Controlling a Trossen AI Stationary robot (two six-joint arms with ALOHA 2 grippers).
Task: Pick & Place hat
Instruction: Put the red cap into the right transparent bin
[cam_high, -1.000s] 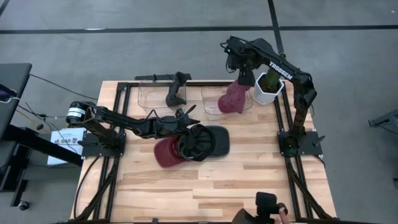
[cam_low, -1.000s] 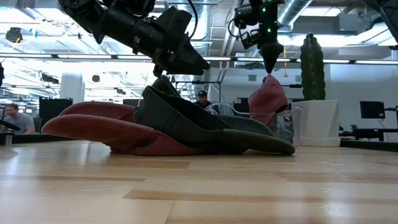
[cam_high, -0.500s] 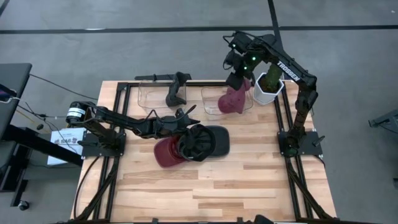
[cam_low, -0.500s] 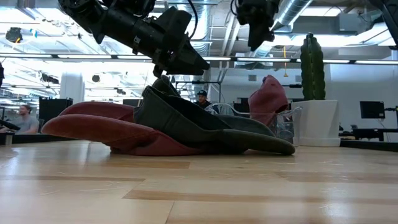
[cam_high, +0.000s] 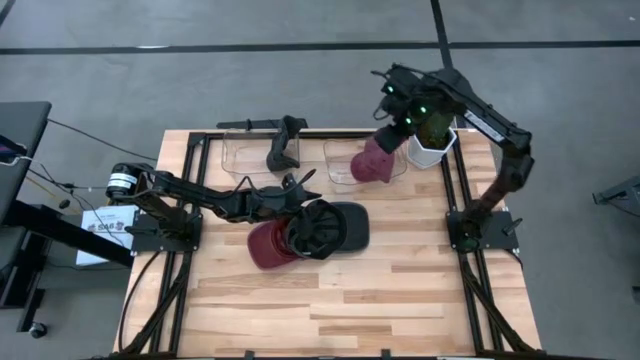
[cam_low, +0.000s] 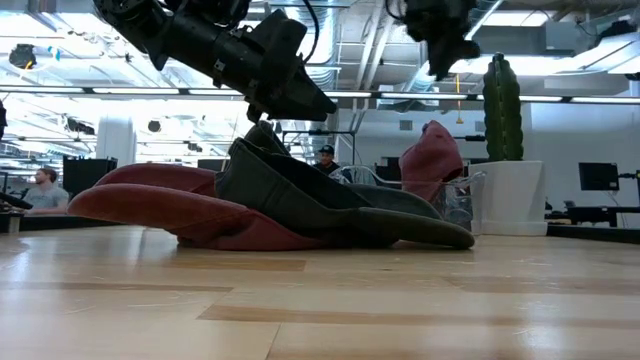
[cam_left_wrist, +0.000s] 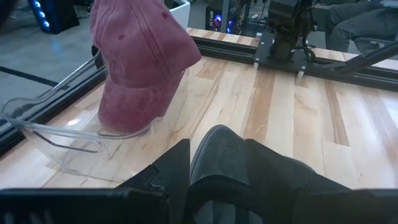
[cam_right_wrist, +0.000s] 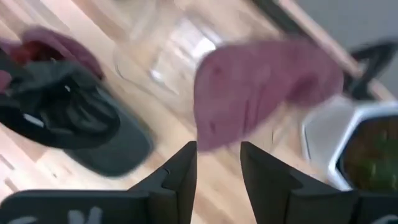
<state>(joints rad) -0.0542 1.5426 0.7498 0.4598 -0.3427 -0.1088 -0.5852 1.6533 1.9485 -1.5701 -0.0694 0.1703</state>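
A dark grey hat lies at the table's middle, partly over a maroon hat. My left gripper reaches in from the left and is part open above the grey hat. A second maroon hat stands on edge in a clear bin at the far right, leaning on the bin's wall. My right gripper hangs above that hat, pointing down, open with nothing between its fingers. My left gripper has nothing between its two fingers. It comes slanting down from the table's left. The grey hat lies upside down, its open side up. The brim lies on the table, and the hat's left part rests on the maroon hat.
A white planter with a cactus stands just right of the bin. A second clear bin at the far middle holds a black object. Bare wood lies toward the near edge. People sit in the room behind.
My right gripper has risen away from the top of the maroon hat in the bin, shifted a little toward the table's near edge and rolled about its own axis. That hat stays leaning in the bin.
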